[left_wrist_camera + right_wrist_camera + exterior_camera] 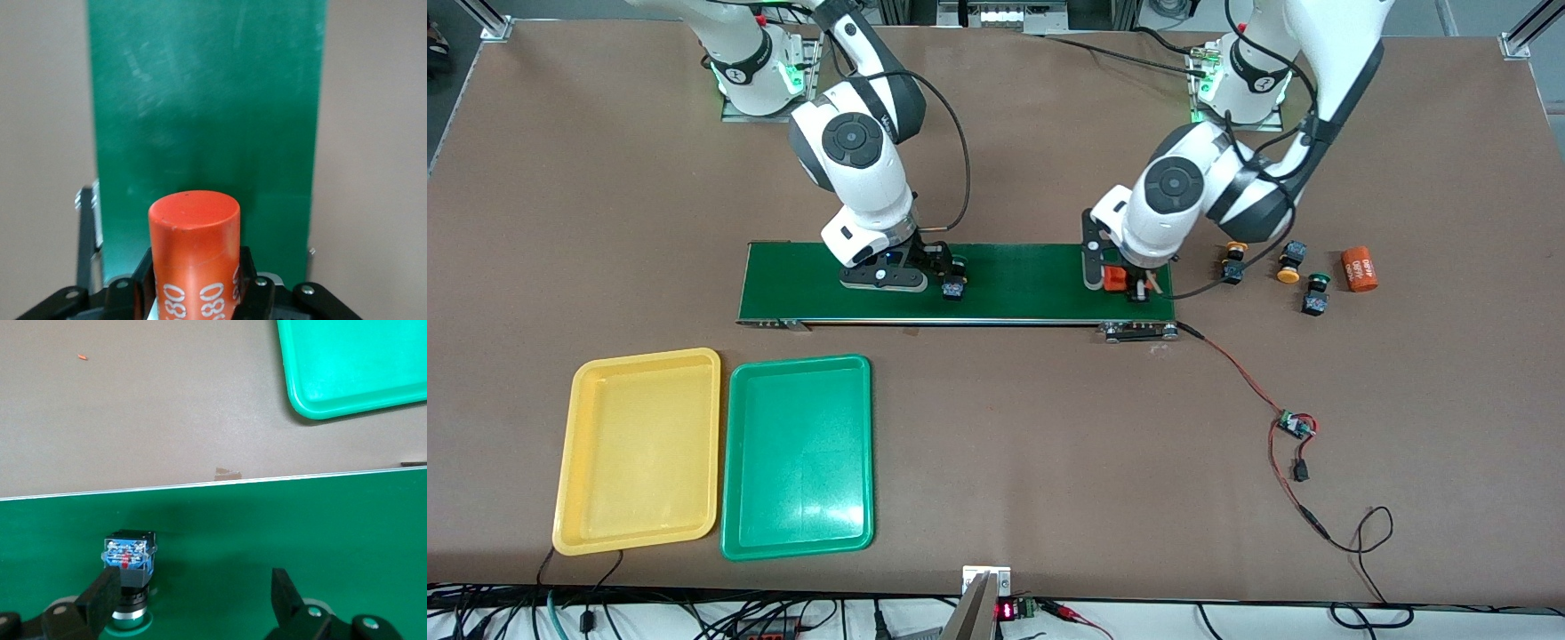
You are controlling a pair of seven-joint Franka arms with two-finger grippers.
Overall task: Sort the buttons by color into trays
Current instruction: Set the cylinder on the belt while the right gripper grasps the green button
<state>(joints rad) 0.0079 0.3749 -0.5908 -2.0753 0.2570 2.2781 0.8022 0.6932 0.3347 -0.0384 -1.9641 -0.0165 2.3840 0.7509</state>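
Observation:
A green-capped button lies on the dark green belt. My right gripper is low over the belt and open, with the button just inside one finger. My left gripper hangs over the belt's end toward the left arm, shut on an orange numbered cylinder. Two yellow-capped buttons and a green-capped one lie on the table past that end. The yellow tray and the green tray sit side by side nearer the front camera.
A second orange cylinder lies beside the loose buttons. A red and black wire with a small circuit board runs from the belt's end toward the table's front edge.

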